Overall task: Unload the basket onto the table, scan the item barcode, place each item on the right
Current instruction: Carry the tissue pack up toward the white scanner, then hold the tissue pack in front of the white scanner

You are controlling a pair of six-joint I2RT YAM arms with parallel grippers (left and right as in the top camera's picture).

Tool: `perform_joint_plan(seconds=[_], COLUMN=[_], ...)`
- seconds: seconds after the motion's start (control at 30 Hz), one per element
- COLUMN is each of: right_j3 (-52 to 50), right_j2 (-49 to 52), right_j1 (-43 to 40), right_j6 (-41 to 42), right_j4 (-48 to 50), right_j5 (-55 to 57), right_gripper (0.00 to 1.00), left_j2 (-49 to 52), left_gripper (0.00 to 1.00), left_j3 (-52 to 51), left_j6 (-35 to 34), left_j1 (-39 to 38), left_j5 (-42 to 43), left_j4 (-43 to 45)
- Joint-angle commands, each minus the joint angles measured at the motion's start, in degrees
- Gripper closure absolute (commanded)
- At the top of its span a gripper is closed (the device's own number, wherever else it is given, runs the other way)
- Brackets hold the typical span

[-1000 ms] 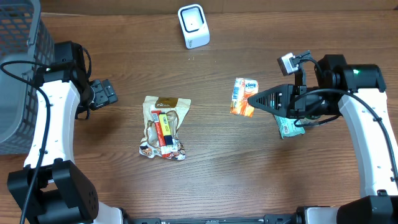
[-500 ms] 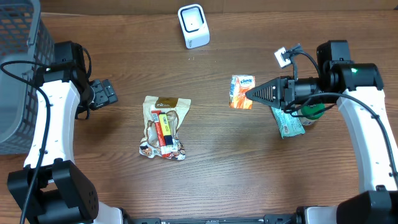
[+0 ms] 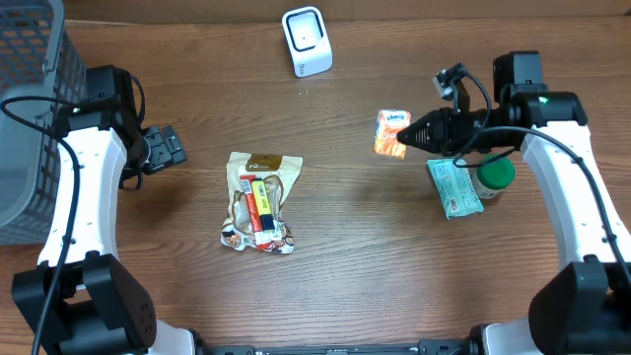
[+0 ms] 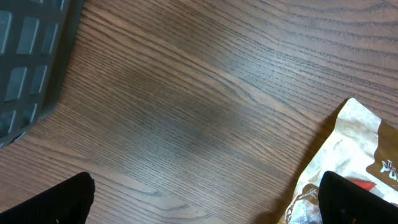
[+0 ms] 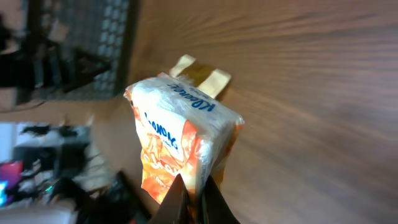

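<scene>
Halfway there, at a guess. Pinches the orange tissue pack [image 3: 390, 133] by its lower edge with the right gripper [image 3: 402, 141], tips pressed together on the wrapping, apparently clear of the table [image 3: 335, 266] and right of centre, well apart from the white scanner [image 3: 307, 41] at the far edge. Leaves the left gripper [image 3: 163, 148] spread wide and idle over bare wood, between the basket [image 3: 30, 118] and the snack bag [image 3: 259, 202]. Carry the pack toward the scanner slowly. Find the barcode first, since neither view shows it. Turn the wrist until that face looks squarely into the scanner window. Keep the pinch firm, as soft wrapping could sag or slip. Stop near the window without touching, hold steady, and keep the fingers off the code.
</scene>
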Motion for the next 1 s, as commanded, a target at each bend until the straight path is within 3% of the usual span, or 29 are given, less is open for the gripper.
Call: perform_joint_plan(seconds=[0.0, 0.4, 0.73, 0.97], right_j3=[-0.1, 0.1, 15.2, 19.1], right_j2=[0.6, 0.6, 0.6, 0.8], right_j1=[2.5, 16.9, 18.3, 18.3], right_j6=[5.8, 9.2, 13.4, 13.3], right_j4=[3.7, 19.8, 17.8, 27.6], right_j5=[9.2, 40.7, 41.6, 47.8], right_gripper=[0.96, 0.96, 0.97, 0.96], left_j2=[0.5, 0.5, 0.5, 0.5], left_gripper=[0.0, 0.0, 0.0, 0.0], left_j3=[0.8, 0.8, 0.8, 0.8], left_j6=[0.9, 0.9, 0.9, 0.9], left_j1=[-0.2, -0.2, -0.2, -0.2], left_j5=[-0.1, -0.1, -0.1, -0.1], left_j4=[0.1, 0.1, 0.1, 0.1])
